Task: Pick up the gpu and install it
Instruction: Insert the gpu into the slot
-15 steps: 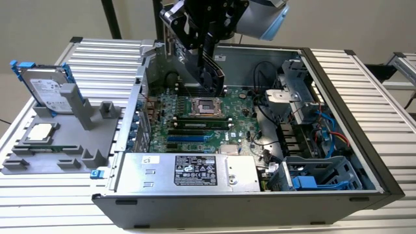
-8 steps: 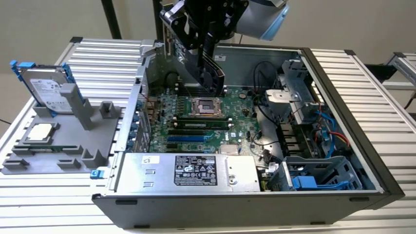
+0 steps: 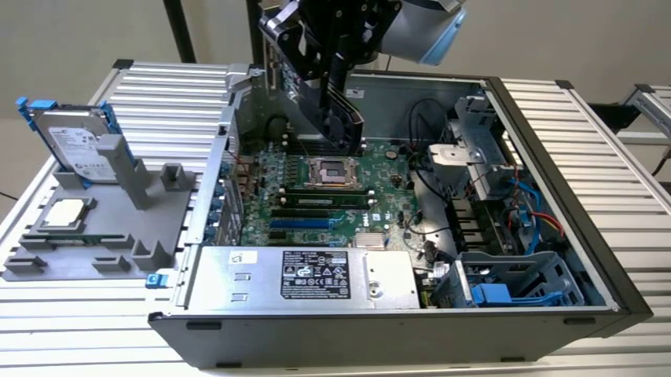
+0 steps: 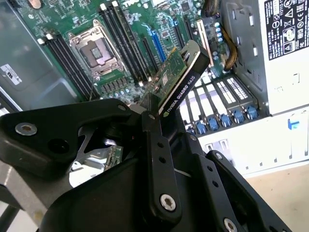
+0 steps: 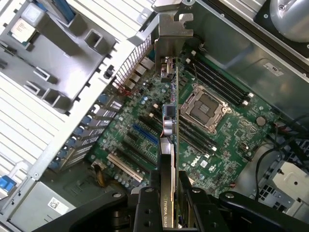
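A ribbed metal table point(image 3: 571, 141) of pale slats is carrying everything. An open computer case point(image 3: 367, 338) is lying on its side on the table, open face up, and is taking up most of the surface. Bare slats are showing past the case on the exterior view's left and right. A grey plastic holder point(image 3: 126, 236) is sitting directly on the slats just beside the case, on the exterior view's left. In the holder, a hard drive point(image 3: 75, 145) with blue rails is standing upright, and a small square chip point(image 3: 65, 212) is lying flat in a pocket, both on the side away from the case.
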